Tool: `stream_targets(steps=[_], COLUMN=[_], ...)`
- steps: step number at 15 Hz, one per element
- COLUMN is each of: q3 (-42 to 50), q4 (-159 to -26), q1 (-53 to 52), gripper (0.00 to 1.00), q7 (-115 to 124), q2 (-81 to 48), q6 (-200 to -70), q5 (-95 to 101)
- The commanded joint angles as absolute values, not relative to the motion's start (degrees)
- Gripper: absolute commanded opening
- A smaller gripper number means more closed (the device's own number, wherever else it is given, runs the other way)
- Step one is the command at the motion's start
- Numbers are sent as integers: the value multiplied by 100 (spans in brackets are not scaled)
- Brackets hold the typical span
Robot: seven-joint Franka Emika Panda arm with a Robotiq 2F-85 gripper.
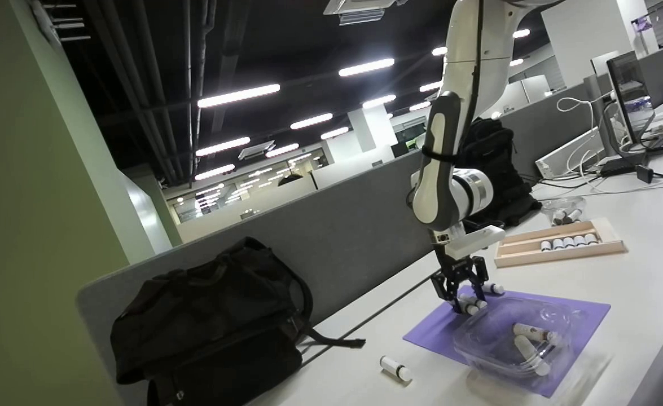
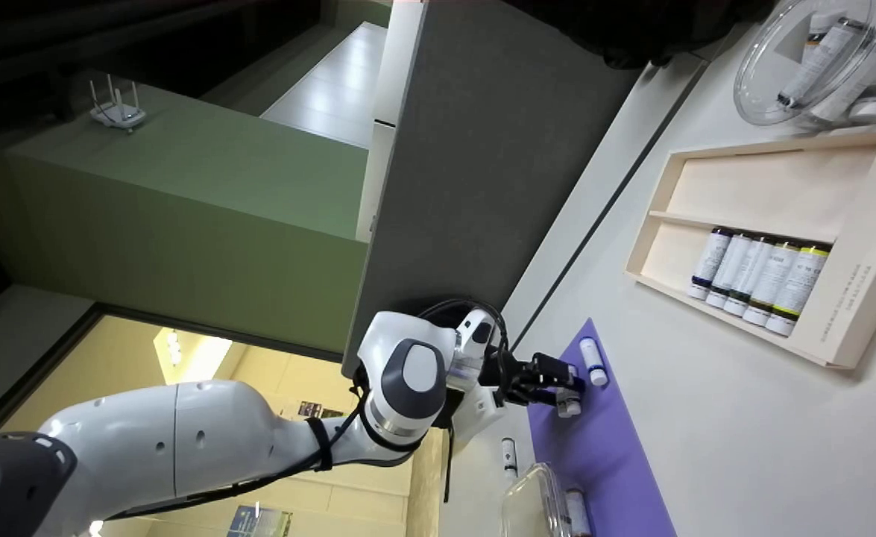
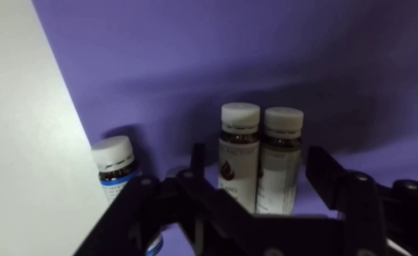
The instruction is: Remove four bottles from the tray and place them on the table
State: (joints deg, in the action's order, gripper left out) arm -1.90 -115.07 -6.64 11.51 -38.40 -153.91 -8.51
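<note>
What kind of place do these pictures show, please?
Most likely an open-plan office: a grey partition runs along the long white table, and a computer screen stands in the background.

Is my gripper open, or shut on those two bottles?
Open: in the wrist view the gripper stands around the two bottles, purple mat showing between them and the fingers, clearly on one side, thinly on the other.

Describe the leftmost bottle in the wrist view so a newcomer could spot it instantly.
Start with the purple mat on the white table. At its left edge, partly behind the gripper, lies a white-capped bottle. Unlike the two bottles between the fingers, its label shows a blue band.
</note>
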Motion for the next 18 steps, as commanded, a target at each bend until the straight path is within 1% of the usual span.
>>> stream_targets(steps=[1, 4, 7, 13, 18], q3=[-249, -199, 107, 751, 1005], q4=[-11574, -11578, -11521, -11393, -11317], q1=[-477, -233, 46, 713, 1006], gripper=[100, 100, 100, 100, 100], q7=[1130, 1238, 1503, 1812, 2416], q2=[-3385, -2971, -2722, -2919, -3304], q6=[-15230, -15256, -15130, -14494, -14162], q5=[-971, -1252, -1514, -1665, -1936])
